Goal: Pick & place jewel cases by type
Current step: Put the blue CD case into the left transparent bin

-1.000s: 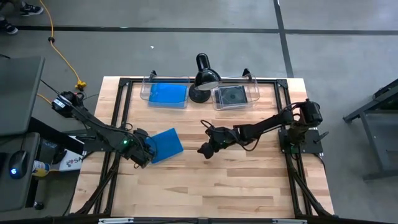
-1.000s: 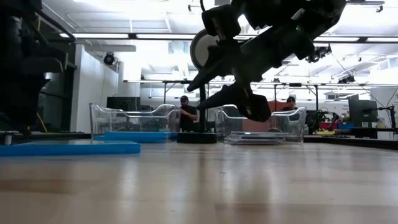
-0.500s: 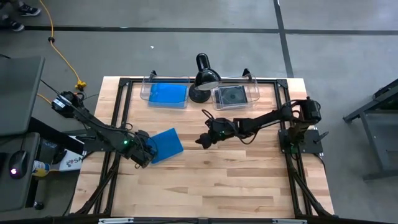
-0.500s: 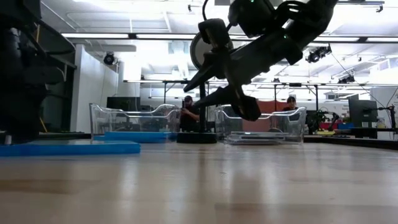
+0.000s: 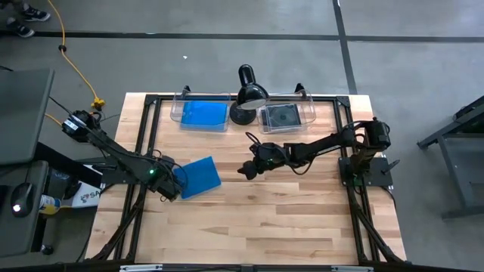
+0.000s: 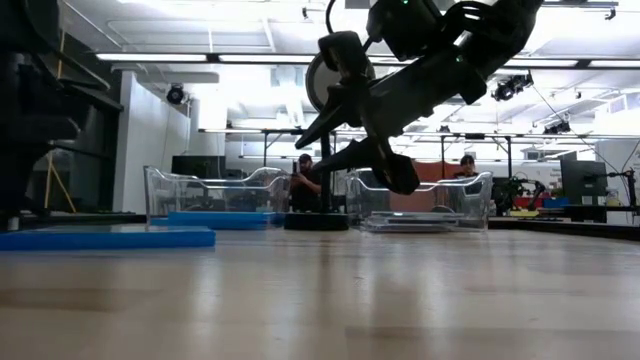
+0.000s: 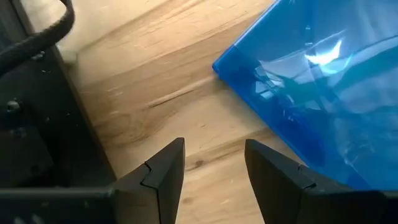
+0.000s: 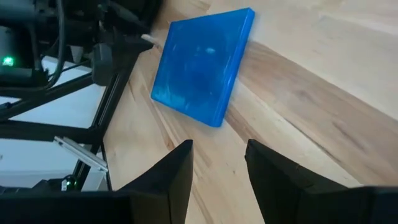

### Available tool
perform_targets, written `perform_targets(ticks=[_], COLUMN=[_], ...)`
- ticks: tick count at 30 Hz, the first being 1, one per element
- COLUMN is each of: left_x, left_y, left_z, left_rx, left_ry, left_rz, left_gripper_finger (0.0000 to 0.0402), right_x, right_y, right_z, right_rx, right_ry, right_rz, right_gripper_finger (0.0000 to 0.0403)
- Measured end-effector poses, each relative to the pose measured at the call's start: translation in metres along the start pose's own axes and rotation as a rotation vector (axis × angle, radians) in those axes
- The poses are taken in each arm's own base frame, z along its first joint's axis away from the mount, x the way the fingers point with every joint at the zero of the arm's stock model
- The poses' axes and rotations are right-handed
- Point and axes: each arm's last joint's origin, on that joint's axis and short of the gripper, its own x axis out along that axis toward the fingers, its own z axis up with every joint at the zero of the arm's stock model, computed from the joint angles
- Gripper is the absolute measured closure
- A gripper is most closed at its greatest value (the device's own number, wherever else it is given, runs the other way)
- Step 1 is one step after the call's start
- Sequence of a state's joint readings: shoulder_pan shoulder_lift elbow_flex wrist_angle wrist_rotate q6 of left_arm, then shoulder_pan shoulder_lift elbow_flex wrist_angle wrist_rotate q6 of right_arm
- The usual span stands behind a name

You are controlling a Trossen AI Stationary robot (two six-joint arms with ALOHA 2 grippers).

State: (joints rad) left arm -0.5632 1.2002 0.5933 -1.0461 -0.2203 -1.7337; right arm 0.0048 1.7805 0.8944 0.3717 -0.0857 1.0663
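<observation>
a: where does the flat square bright blue plastic jewel case (image 5: 199,177) lie from each claw?

b: it lies flat on the wooden desk (image 5: 249,227), left of centre in the high view. the left claw (image 5: 171,185) sits just beside its lower-left edge, fingers apart with only bare wood between them in the left wrist view. the right claw (image 5: 246,171) hangs above the desk, well apart to the right, also spread and empty.

a: so the left arm is nearer?

b: by far, i judge. the case is square, so no long axis, but it sits turned, one corner toward the left claw.

a: what differs from half a second ago?

b: the left claw has backed off the case edge, while the right arm has barely moved. the clear plastic bins (image 5: 203,112) at the upper edge look unchanged.
</observation>
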Motion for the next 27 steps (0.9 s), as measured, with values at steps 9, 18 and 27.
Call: perform_targets(ticks=[9, 18, 27], left_x=[0.008, 0.027, 0.035], left_y=[-0.003, -0.017, -0.021], left_z=[-0.004, -0.01, -0.011], left_rx=[0.044, 0.064, 0.099], left_ry=[0.044, 0.013, -0.042], left_rz=[0.076, 0.14, 0.17], left_gripper_finger=[0.0236, 0.0236, 0.0237], right_x=[0.0, 0.0, 0.0], right_y=[-0.001, -0.001, -0.002], right_z=[0.002, 0.002, 0.002], right_rx=[0.008, 0.015, 0.034], right_ry=[-0.056, -0.079, -0.089], right_rz=[-0.031, -0.045, -0.057], right_gripper_finger=[0.0259, 0.0259, 0.0259])
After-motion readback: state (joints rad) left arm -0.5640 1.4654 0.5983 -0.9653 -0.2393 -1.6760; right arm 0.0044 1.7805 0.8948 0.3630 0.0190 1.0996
